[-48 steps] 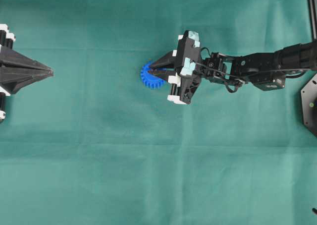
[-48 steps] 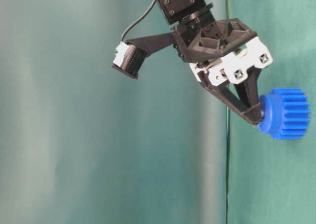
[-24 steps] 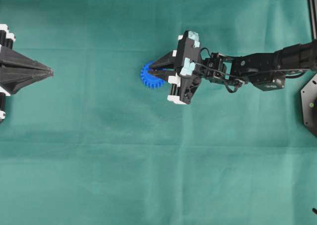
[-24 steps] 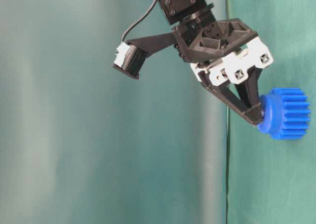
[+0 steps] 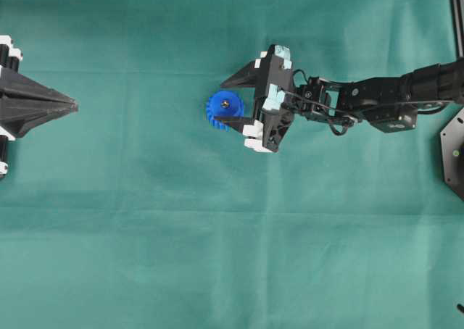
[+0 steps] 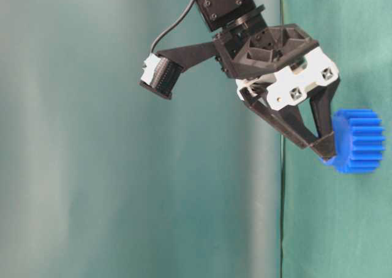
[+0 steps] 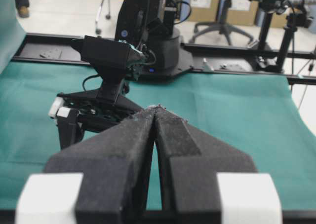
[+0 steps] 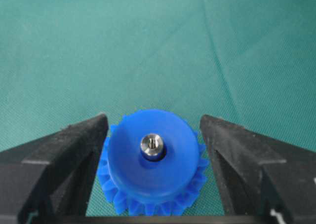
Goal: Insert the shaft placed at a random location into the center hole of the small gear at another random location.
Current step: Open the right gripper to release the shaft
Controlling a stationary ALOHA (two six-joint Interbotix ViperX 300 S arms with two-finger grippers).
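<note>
Green cloth-covered table: spans the whole overhead view, creased in faint bands.

Right arm: reaches in from the right edge toward the table centre, wrist camera housing angled above the fingers in the table-level view.

Left gripper: parked at the left edge, well apart from the gear. Foam-faced fingers pressed together at the tips, clenched on nothing, as seen from the left wrist camera.

Right gripper: positioned over the gear, slightly above table centre. Jaws released and spread wide, one finger on each side of the gear. Fingers flank the toothed rim with a gap on both sides in the right wrist view; no grasp.

Small gear: bright blue, lying flat on the cloth, hub up, between the spread fingers. In the table-level view, partly hidden behind a fingertip.

Center hole: dark ring visible around the pin, middle of the hub.

Shaft: seated upright in the center hole, shiny round end showing above the hub face. Free of both fingers.
</note>
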